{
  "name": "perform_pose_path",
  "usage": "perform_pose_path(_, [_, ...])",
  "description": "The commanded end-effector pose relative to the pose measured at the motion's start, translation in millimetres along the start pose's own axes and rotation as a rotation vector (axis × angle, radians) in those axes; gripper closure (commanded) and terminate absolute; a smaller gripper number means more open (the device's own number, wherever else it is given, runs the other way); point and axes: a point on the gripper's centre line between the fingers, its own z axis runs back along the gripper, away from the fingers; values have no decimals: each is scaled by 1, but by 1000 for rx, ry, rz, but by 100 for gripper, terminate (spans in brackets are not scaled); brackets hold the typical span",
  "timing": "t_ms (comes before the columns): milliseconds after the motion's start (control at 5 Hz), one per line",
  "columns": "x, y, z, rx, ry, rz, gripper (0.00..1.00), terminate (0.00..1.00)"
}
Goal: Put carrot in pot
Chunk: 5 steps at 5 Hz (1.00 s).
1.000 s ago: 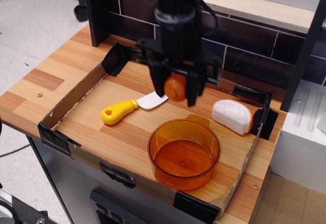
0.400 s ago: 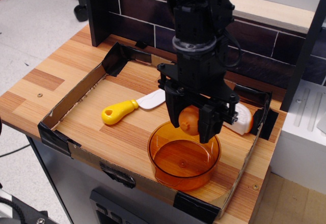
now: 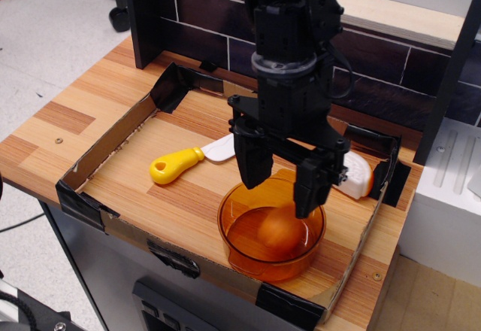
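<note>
Wooden table carries a shallow cardboard tray with black-taped corners, set in front of a dark brick-pattern backboard. No brand, label or writing is legible on anything in view.

Black robot arm comes down from the top of frame over the right half of the tray. Its gripper hangs directly above the pot, jaws spread wide, nothing between them. The left fingertip sits at the pot's back-left rim, the right fingertip over the back-right rim; can't tell if either touches the plastic.

Pot is amber, translucent, low-walled, at the front-right of the tray. The carrot lies inside it on the floor, roughly central, clear of both fingers.

White wedge toy sits just behind the pot on the right, partly hidden by the gripper. Toy knife with yellow handle and white blade lies left of the pot, apart from it, blade end passing behind the left finger.
</note>
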Motion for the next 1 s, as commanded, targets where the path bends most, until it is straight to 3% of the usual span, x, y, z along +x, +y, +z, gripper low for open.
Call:
perform_pose_path(0, [10, 13, 26, 1, -92, 52, 0, 0])
perform_pose_path(400, [37, 39, 94, -35, -258, 244, 0, 0])
perform_pose_path(600, [37, 39, 94, -35, -258, 244, 0, 0])
perform_pose_path(800, [37, 39, 94, -35, -258, 244, 0, 100])
